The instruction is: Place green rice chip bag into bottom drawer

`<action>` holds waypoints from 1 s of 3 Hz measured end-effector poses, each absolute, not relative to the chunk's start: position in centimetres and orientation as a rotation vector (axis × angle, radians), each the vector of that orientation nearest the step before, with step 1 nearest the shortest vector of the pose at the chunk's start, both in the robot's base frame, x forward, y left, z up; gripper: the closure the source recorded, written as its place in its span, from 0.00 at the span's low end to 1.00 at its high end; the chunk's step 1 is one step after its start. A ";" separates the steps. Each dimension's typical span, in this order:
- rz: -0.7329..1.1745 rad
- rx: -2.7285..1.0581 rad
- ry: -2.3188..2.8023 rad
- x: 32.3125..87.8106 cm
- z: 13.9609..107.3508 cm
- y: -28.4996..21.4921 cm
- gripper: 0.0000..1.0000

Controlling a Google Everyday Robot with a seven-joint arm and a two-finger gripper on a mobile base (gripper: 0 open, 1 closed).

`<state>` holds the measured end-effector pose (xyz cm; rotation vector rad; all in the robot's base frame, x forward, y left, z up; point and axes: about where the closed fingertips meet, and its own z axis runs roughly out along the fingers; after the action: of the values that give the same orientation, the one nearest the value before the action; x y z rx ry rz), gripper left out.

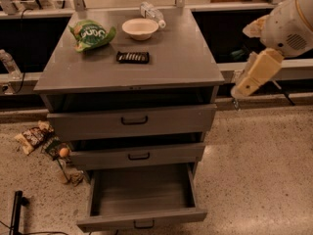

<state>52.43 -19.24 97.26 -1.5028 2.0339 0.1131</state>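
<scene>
Green bag (92, 34) nr bowl (140, 28), bar (132, 57); pincer (236, 98) R of cabinet (186, 67).

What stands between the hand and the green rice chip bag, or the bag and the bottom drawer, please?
The hand hangs right of the cabinet; bowl and dark bar lie between it and the green rice chip bag. The bottom drawer stands open; nothing visible blocks it.

Bag (91, 34) on cabinet (181, 67); bottom drawer (142, 192) open; tool (236, 98) right.
</scene>
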 end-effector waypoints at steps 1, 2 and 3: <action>0.235 -1.351 1.891 59.3 97.1 -16.2 0.00; 0.326 -1.211 1.844 65.8 95.3 -12.2 0.00; 0.401 -1.091 1.831 70.3 95.2 -8.3 0.00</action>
<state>70.31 -8.28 95.15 -1.0906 1.8306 0.4006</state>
